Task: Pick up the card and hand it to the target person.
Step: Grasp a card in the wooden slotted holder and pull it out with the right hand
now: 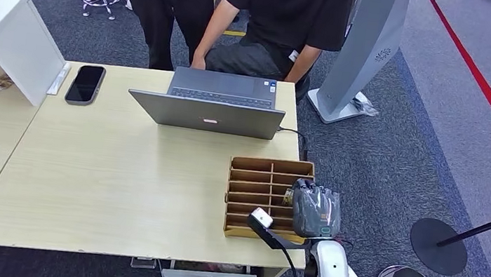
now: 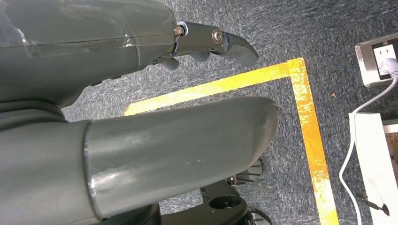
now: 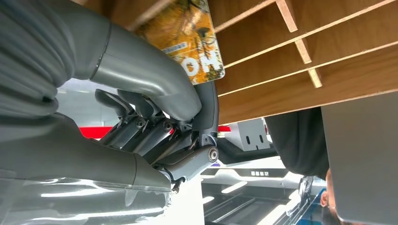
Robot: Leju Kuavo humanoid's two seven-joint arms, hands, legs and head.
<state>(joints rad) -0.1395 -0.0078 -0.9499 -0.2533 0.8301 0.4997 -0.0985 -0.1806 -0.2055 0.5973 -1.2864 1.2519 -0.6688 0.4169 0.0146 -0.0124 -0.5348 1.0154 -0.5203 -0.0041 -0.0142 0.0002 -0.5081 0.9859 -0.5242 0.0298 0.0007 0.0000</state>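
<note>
My right hand (image 1: 316,211) sits at the right end of the wooden box (image 1: 252,175), near the tabletop's (image 1: 116,186) front right corner. Its thumb and a finger pinch the orange card (image 3: 192,44), which stands in one of the box's slots. My left hand (image 2: 141,93) hangs over the carpet, fingers apart, holding nothing. A laptop (image 1: 207,114) stands at the far edge, with a person (image 1: 279,15) behind it.

Laptop (image 1: 215,103) behind divided box (image 1: 268,198); phone (image 1: 85,83) to the left.
</note>
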